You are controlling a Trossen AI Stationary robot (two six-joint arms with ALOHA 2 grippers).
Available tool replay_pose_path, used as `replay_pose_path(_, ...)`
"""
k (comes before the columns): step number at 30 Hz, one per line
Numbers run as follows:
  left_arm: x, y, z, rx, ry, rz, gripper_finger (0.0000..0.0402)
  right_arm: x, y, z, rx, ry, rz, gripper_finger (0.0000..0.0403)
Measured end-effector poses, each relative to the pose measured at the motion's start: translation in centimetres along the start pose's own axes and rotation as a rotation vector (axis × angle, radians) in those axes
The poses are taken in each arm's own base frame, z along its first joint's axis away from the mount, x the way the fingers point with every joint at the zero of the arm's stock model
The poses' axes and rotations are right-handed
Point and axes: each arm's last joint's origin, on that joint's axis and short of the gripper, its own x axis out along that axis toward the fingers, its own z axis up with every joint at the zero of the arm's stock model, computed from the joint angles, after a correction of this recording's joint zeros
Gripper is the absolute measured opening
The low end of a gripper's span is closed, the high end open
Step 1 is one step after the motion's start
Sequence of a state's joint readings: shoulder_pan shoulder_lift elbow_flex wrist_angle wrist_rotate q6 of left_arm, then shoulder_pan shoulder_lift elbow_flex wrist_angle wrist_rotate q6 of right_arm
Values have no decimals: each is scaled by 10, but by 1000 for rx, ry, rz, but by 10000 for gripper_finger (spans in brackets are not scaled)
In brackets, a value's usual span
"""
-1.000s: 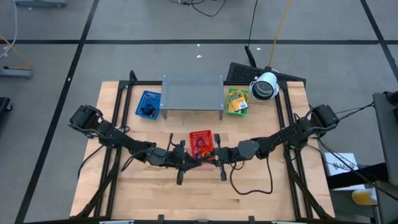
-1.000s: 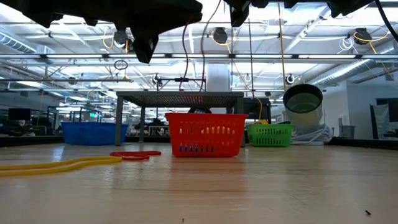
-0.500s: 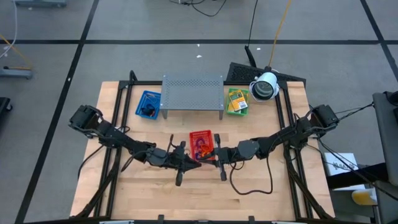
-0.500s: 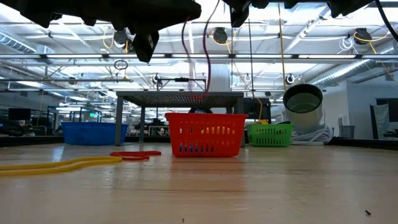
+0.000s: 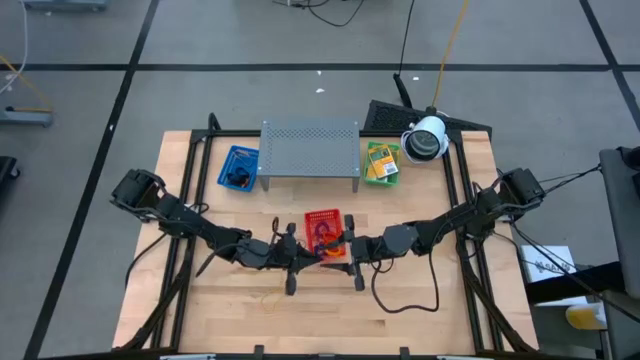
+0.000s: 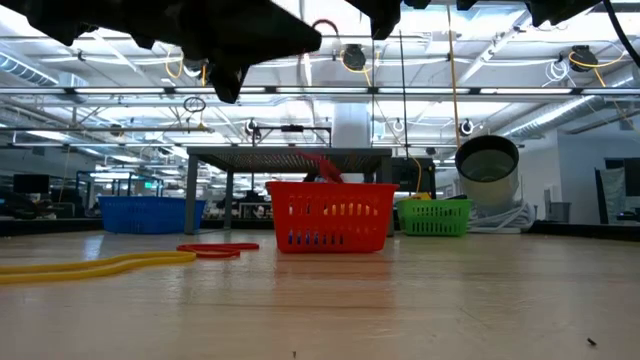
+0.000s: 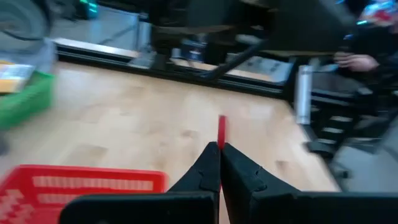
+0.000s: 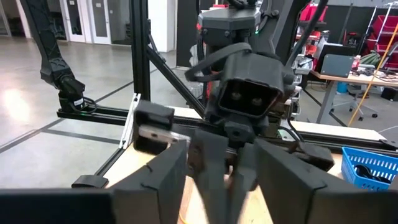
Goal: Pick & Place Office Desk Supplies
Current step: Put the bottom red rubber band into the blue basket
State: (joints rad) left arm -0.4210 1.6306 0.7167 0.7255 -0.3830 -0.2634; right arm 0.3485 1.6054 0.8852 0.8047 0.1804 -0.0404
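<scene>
The left gripper (image 7: 219, 163) has its fingers pressed together on a red rubber band (image 7: 221, 130) that sticks out past the fingertips, with the red basket (image 5: 322, 231) just beside and below it. Facing it across the basket, the right gripper (image 5: 347, 247) sits close by; its fingers are apart.

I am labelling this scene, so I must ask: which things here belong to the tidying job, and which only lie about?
Job: red rubber band, held in the left gripper; red bands and yellow band on the table; yellow-green packets.
Lying about: grey rack; white round device; red basket.
</scene>
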Motion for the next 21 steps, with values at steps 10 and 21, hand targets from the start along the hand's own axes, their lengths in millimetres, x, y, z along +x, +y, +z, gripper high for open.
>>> replay_pose_path(10,-11,13,4,121,37,344,3,-1,7,1,6,-6,14,194)
replay_pose_path(21,-80,29,74,209,-71,605,3,-3,16,2,3,-15,37,189)
